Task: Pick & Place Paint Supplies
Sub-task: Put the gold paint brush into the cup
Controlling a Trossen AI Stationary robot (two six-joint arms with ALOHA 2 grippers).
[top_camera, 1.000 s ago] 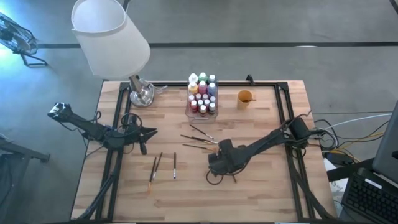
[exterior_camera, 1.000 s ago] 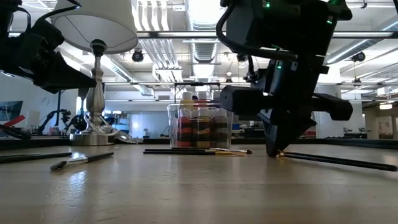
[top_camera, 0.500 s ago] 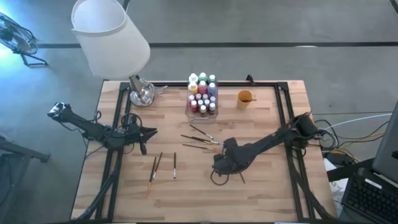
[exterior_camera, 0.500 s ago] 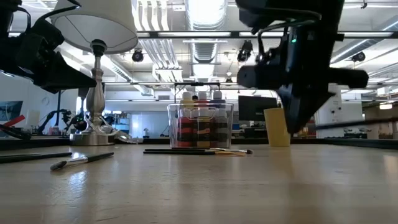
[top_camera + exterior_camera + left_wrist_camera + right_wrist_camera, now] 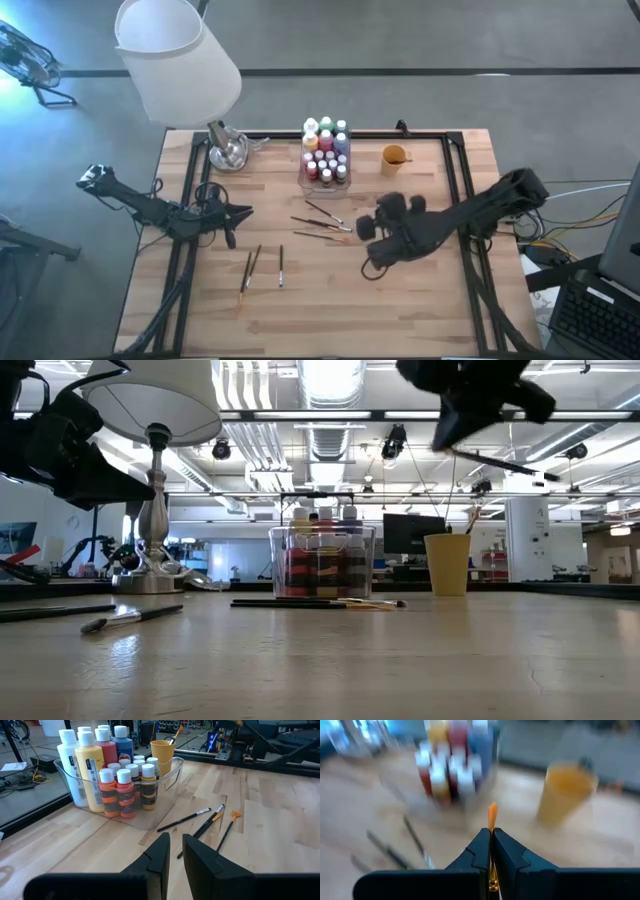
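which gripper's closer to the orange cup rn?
Right. The right gripper, lifted and clamping a paintbrush, sits just in front of the orange cup; the left gripper waits across the table.

Pale blond wood grain across the table [image 5: 300,310], edged by a black frame. Clear plastic box [image 5: 165,780] ahead of the left gripper [image 5: 175,851], itself matte black. Inside, paint bottles [image 5: 122,787] all white-capped: white, yellow, red and blue on the tall ones; orange, red and ochre with dark label bands on the short ones. Orange cup [image 5: 565,790] beyond the black right gripper [image 5: 491,851]. Orange-tipped bristles and a gold ferrule on the paintbrush [image 5: 491,820] between its fingers. Dark-handled loose brushes [image 5: 210,822] near the left gripper, tips grey or orange. White lampshade [image 5: 175,60], silver base.
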